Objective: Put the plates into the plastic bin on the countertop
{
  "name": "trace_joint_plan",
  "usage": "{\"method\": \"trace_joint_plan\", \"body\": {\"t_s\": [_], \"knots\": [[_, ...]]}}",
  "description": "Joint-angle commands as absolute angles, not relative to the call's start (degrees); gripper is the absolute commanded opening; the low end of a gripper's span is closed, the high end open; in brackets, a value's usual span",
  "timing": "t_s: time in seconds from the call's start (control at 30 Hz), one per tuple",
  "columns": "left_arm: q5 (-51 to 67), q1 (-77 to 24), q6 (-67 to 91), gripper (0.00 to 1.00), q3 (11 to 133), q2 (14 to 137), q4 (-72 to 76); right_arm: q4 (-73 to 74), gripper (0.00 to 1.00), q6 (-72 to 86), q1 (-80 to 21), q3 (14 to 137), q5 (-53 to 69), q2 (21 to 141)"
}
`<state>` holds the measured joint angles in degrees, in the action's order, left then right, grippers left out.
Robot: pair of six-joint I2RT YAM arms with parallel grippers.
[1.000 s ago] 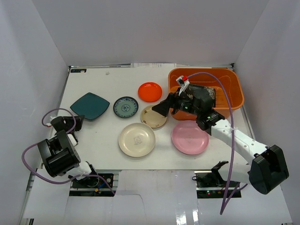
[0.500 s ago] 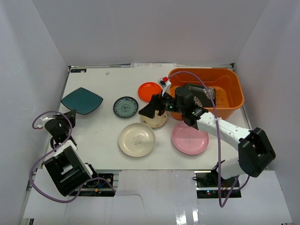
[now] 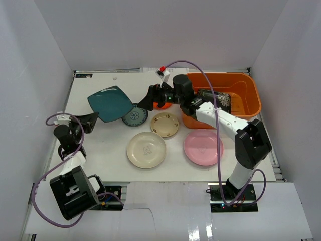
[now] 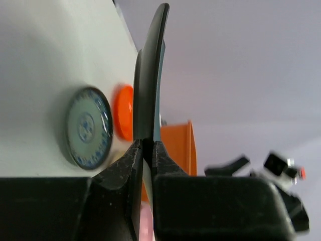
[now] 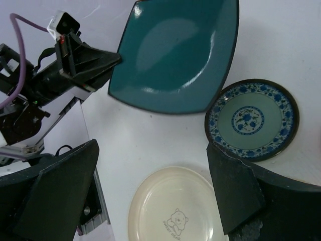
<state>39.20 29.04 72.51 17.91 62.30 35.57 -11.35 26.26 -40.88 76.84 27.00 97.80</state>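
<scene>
My left gripper [image 3: 94, 117] is shut on a corner of the square teal plate [image 3: 110, 103] and holds it tilted above the countertop [image 3: 100, 150]; the left wrist view shows its fingers [image 4: 134, 160] clamped on the plate's edge [image 4: 148, 85]. My right gripper [image 3: 147, 100] is open and empty. It hovers between the teal plate and the orange-red plate [image 4: 124, 113], above the blue-patterned plate [image 3: 134, 115]. The tan [image 3: 164, 124], cream [image 3: 146, 149] and pink [image 3: 203, 146] plates lie on the countertop. The dark floral plate [image 3: 218, 100] leans inside the orange bin [image 3: 248, 98].
Pale walls enclose the countertop on three sides. The right arm stretches from the front right across the bin's left end. A purple cable arcs above the bin. The right wrist view shows the teal plate [image 5: 175, 55], blue-patterned plate [image 5: 251, 120] and cream plate [image 5: 173, 211].
The left gripper has lifted the teal plate and carried it right, toward the blue-patterned plate. The right gripper has swung left from over the tan plate to over the blue-patterned plate.
</scene>
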Motion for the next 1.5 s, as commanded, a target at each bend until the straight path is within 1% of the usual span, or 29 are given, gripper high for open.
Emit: {"method": "trace_joint_plan", "body": {"t_s": [0.0, 0.23, 0.37, 0.43, 0.5, 0.53, 0.57, 0.67, 0.7, 0.73, 0.83, 0.9, 0.93, 1.1, 1.2, 1.3, 1.33, 1.37, 1.47], "knots": [[50.35, 24.71, 74.36, 0.0, 22.23, 57.92, 41.22, -8.09, 0.94, 23.38, -38.06, 80.86, 27.15, 99.4], [54.92, 16.53, 73.56, 0.0, 23.38, 56.86, 41.66, -8.0, 0.95, 24.35, -34.19, 79.28, 30.58, 100.9], [56.07, 13.98, 75.49, 0.0, 23.38, 56.69, 44.38, -8.87, 1.0, 24.78, -34.19, 75.52, 30.51, 100.2], [56.25, 13.54, 76.29, 0.0, 23.2, 56.17, 46.13, -11.84, 1.0, 26.35, -34.19, 72.7, 30.15, 98.71], [56.43, 12.49, 77.16, 0.0, 23.03, 55.99, 47.02, -15.36, 0.9, 28.47, -34.19, 67.8, 30.93, 96.95], [56.43, 12.13, 77.34, 0.0, 22.94, 55.99, 47.8, -17.47, 0.87, 31.61, -34.19, 66.02, 31.2, 96.33], [56.43, 11.69, 77.52, 0.0, 22.85, 56.07, 48.16, -22.71, 0.8, 33.29, -34.02, 64.27, 31.81, 95.72], [56.16, 10.81, 77.78, 0.0, 22.41, 56.51, 49.13, -30.2, 0.61, 38.74, -34.1, 59.16, 33.74, 94.31], [56.42, 10.64, 77.78, 0.0, 22.5, 57.12, 49.22, -31.8, 0.47, 39.98, -34.01, 58.28, 34.01, 93.78], [56.69, 10.37, 78.22, 0.0, 22.41, 57.65, 50.09, -33.3, 0.39, 41.03, -33.93, 56.88, 34.36, 93.61], [56.43, 9.49, 79.54, 0.0, 21.62, 58.97, 52.2, -37.61, 0.25, 44.55, -33.58, 56.16, 36.12, 93.08], [56.43, 8.88, 79.89, 0.0, 21.36, 59.76, 53.17, -41.2, 0.1, 47.27, -33.31, 55.81, 37.18, 92.47], [56.43, 8.62, 79.81, 0.0, 21.44, 59.94, 53.0, -42.44, 0.08, 48.16, -33.14, 55.55, 37.18, 92.11], [56.86, 8.17, 76.82, 0.0, 22.93, 60.2, 47.31, -45.0, 0.08, 50.53, -31.29, 54.49, 35.69, 88.52], [56.6, 7.74, 75.15, 0.06, 23.73, 60.03, 45.0, -46.32, 0.08, 52.29, -28.49, 53.61, 35.24, 85.79], [55.46, 5.81, 76.55, 0.17, 24.17, 60.82, 46.66, -47.55, 0.08, 55.28, -24.71, 52.39, 35.33, 83.59], [55.2, 4.93, 76.81, 0.22, 25.04, 61.34, 47.1, -47.55, 0.08, 56.68, -22.52, 52.3, 35.51, 83.15], [54.85, 4.14, 76.9, 0.33, 25.74, 62.57, 47.28, -47.64, 0.08, 57.39, -21.28, 52.12, 36.12, 82.62], [55.02, 1.94, 78.39, 0.46, 27.68, 65.38, 49.03, -48.25, 0.08, 60.11, -15.57, 51.24, 37.96, 80.6]]}}
